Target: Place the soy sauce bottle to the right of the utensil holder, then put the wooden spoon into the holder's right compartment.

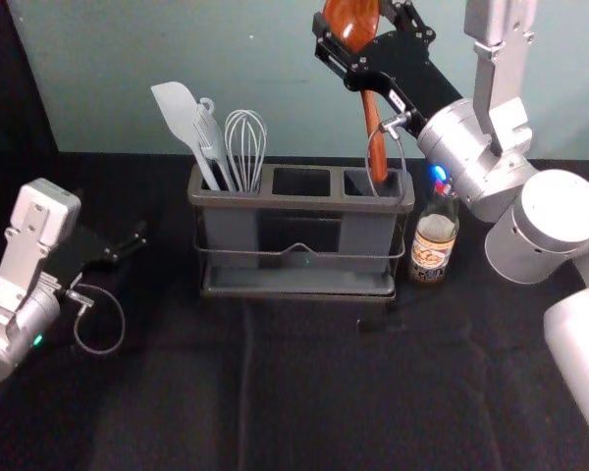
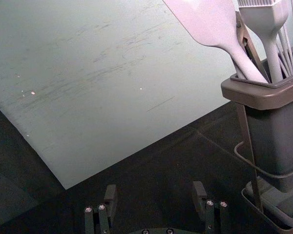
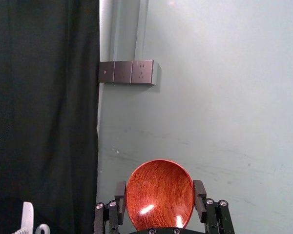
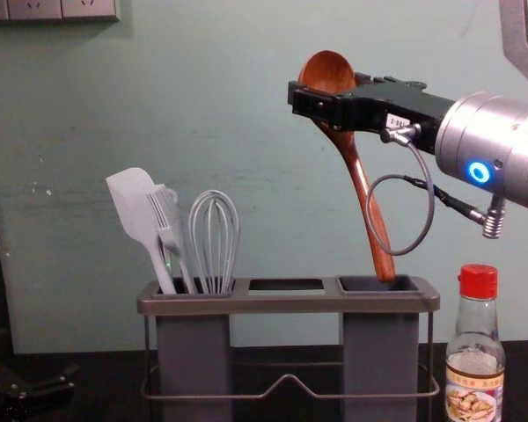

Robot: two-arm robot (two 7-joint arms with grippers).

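Observation:
My right gripper [image 1: 356, 24] is shut on the bowl of the wooden spoon [image 1: 377, 137], high above the holder's right side. In the right wrist view, the right gripper [image 3: 160, 197] has its fingers against both sides of the spoon bowl [image 3: 159, 195]. The handle hangs down at a slant, its tip at the mouth of the right compartment [image 4: 380, 343] of the utensil holder [image 4: 286, 303]. Just right of the holder stands the soy sauce bottle [image 1: 435, 235], upright and red-capped. My left gripper [image 1: 135, 243] is idle at the left, open and empty; the left wrist view shows the left gripper [image 2: 155, 197].
A spatula [image 4: 134, 211], a brush [image 4: 166, 220] and a whisk [image 4: 214, 237] stand in the holder's left compartment. A pale wall rises behind the dark-covered table [image 1: 304, 392]. The right arm reaches over the bottle's side of the table.

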